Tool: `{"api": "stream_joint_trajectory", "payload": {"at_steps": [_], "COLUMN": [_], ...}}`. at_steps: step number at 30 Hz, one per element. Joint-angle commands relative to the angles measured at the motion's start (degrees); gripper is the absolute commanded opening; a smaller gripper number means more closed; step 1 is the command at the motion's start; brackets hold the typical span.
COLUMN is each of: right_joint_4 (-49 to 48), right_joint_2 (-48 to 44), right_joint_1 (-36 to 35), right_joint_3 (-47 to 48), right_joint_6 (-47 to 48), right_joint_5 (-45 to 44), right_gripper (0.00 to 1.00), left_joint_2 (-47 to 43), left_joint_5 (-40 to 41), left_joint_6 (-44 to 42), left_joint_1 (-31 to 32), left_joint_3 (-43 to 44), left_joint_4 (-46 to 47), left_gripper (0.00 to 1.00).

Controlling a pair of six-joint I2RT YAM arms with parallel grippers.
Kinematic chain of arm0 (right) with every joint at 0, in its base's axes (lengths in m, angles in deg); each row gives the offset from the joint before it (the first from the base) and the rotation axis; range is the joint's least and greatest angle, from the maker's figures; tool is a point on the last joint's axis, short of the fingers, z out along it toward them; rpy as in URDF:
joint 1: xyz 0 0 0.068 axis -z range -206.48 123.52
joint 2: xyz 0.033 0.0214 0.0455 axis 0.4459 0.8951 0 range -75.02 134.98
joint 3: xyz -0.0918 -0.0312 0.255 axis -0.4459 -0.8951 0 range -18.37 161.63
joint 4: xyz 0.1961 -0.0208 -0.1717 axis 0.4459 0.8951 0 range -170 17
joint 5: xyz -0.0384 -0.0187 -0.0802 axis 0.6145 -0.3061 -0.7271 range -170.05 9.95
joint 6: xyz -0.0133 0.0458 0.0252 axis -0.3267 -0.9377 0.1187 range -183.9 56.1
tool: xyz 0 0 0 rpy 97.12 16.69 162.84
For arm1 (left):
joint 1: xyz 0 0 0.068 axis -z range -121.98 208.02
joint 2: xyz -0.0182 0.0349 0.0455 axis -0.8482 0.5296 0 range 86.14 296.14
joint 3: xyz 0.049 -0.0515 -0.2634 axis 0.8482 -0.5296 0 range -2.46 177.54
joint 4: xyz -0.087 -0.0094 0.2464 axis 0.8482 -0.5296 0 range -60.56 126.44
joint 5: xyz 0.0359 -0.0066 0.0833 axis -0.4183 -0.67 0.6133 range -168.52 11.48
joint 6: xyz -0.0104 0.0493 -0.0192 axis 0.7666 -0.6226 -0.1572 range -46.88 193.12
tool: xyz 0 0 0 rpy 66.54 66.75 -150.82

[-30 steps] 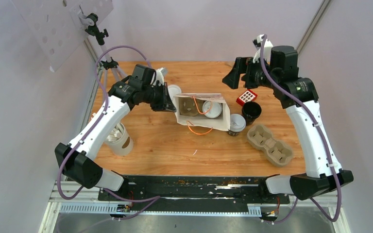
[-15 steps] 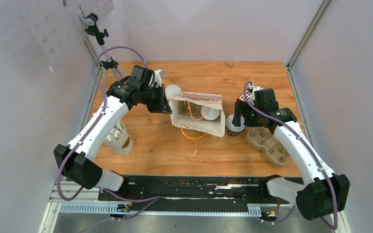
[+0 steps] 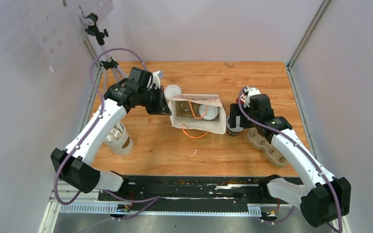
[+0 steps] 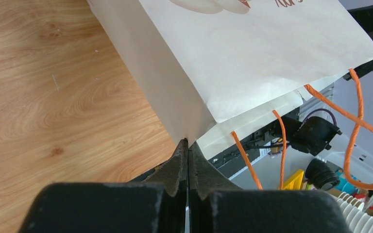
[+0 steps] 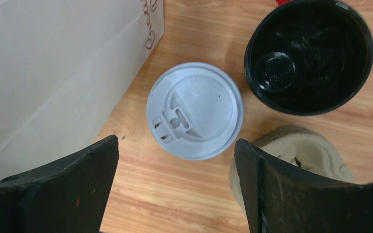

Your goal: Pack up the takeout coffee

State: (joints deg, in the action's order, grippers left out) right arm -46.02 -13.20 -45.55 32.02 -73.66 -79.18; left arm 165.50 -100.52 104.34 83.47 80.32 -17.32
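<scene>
Top cam looks down from rear; both wrist cams close-up, sharing paper bag point(image 3: 201, 125) w/ it.

A wooden counter point(image 3: 252, 77) with warm orange grain fills the middle, closed in by plain pale walls point(image 3: 199, 29) on the far, left and right sides. A white perforated panel point(image 3: 53, 24) leans at the far left. A metal post point(image 3: 312, 26) runs up the far right corner. A black rail point(image 3: 194, 180) edges the near side. The light is soft and even.
</scene>
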Motion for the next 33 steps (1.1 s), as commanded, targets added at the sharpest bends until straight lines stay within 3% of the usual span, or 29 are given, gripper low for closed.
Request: {"api": "stream_joint_trajectory", "payload": {"at_steps": [1, 33], "right_joint_4": [-6.63, -7.49], "right_joint_2": [1.10, 11.30], "right_joint_1": [-0.87, -3.08], "right_joint_3": [-0.84, 0.32], "right_joint_6": [2.11, 5.63], "right_joint_5": [-4.20, -6.69], "right_gripper": [0.90, 0.85], "left_joint_2": [-2.87, -2.38], "left_joint_5": [-1.20, -0.33], "left_joint_6": [0.25, -0.73], "left_joint_1": [-0.23, -0.22], "left_joint_3": [-0.53, 0.84], "left_joint_4": [1.68, 1.20], "left_gripper": [0.00, 0.00]}}
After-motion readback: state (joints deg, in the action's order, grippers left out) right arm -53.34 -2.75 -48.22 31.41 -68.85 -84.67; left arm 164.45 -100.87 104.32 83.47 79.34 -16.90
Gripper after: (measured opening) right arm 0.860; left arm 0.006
